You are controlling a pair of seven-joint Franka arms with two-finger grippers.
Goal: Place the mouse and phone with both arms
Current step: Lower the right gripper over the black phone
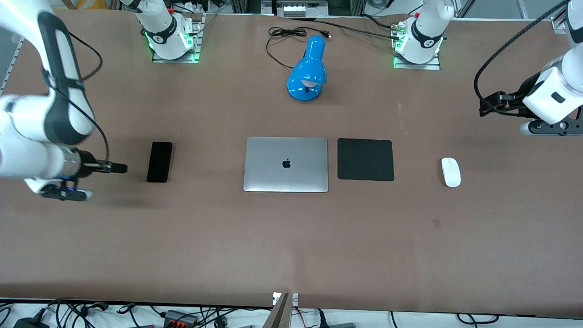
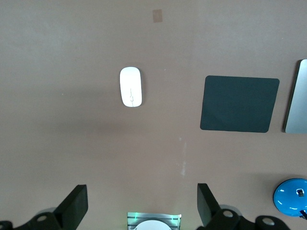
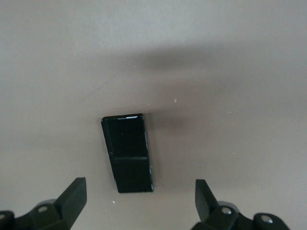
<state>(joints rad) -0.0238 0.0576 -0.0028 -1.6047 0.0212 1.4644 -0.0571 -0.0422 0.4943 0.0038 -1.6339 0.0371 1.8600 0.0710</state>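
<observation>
Both grippers are hovering with jaws spread, nothing held. Right gripper (image 3: 139,201) is hanging over bare table beside the phone (image 1: 159,161) — phone lying flat near the right arm's end. Left gripper (image 2: 141,206) is hanging above the table near the mouse (image 1: 451,172), which is sitting beside the mouse pad (image 1: 365,160) — likely its target.

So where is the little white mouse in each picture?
Front view: the mouse lies on the table toward the left arm's end, beside the black mouse pad.
Left wrist view: the mouse lies beside the same pad, the shared landmark.
Right wrist view: not in it; only the phone shows.
</observation>
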